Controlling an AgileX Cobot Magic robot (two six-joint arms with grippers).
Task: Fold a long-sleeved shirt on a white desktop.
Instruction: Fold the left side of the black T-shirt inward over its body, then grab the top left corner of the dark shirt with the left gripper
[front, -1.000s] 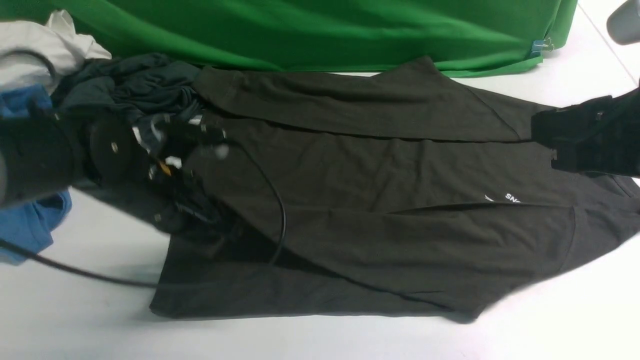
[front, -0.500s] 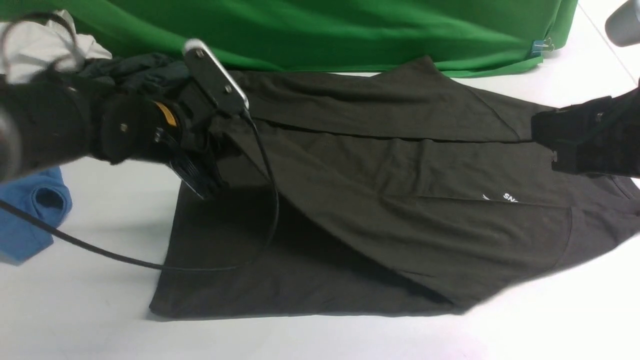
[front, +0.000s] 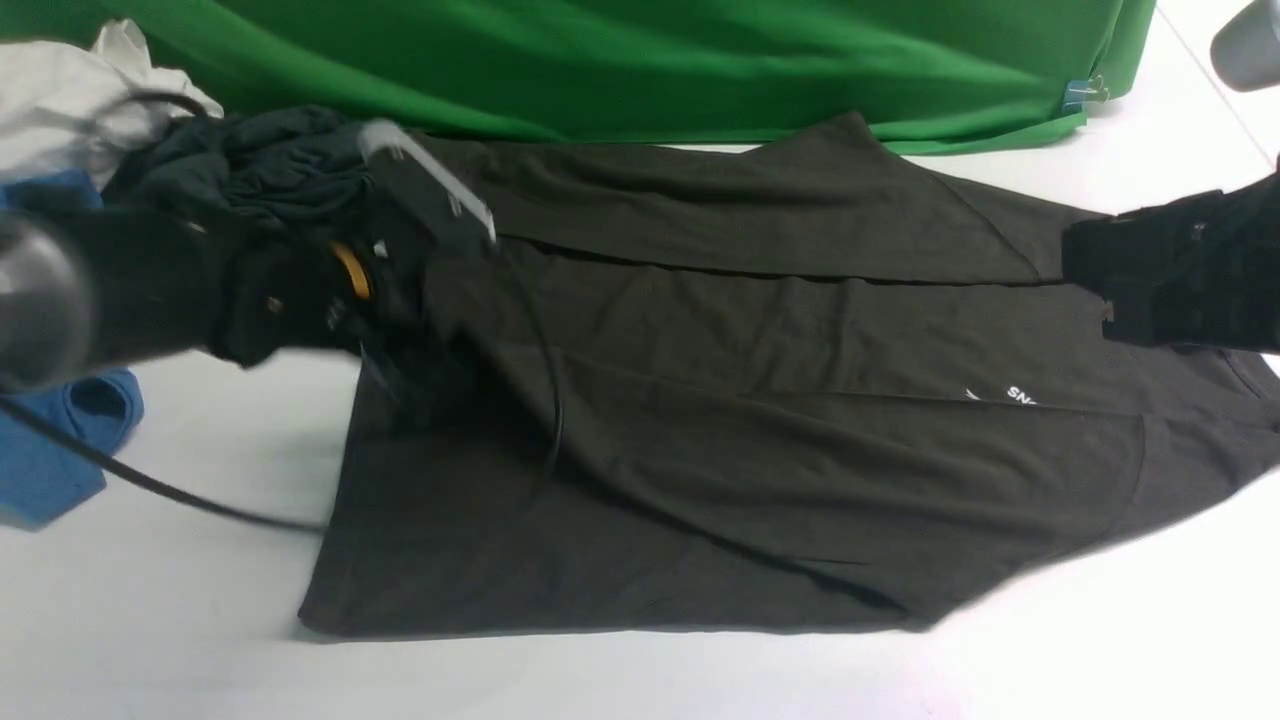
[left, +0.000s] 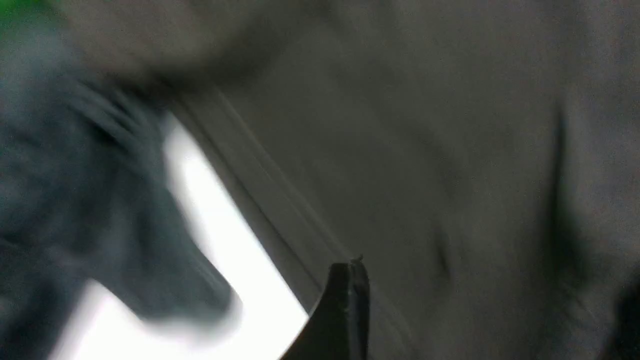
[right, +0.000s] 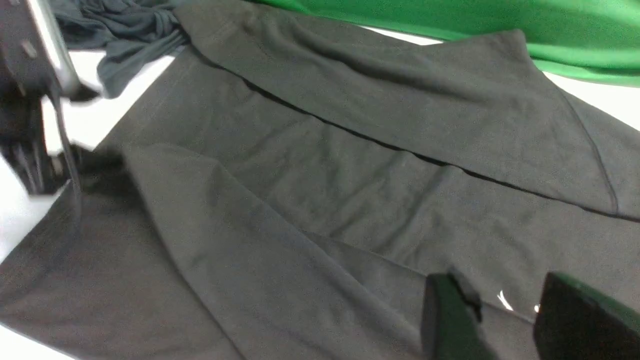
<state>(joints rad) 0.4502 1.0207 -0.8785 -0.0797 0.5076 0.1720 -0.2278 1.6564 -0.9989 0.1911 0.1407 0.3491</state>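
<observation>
- Right gripper (right: 500, 300): fingers spread apart, poised over the chest of the long-sleeved shirt (front: 760, 430), close to the white lettering (front: 1020, 395).
- Left gripper (front: 395, 375): motion-blurred at the hem end of the shirt. Its fingers are wide apart.
- Shirt lies flat across the white desktop (front: 150, 620), hem toward the robot's left, chest toward its right, both sleeves folded in along the body.
- Blackish-teal garment (front: 260, 165) is crumpled just beside the shirt's far hem corner. Blue T-shirt (front: 50, 460) lies further left.
- Green cloth (front: 640, 60) runs along the far edge.
</observation>
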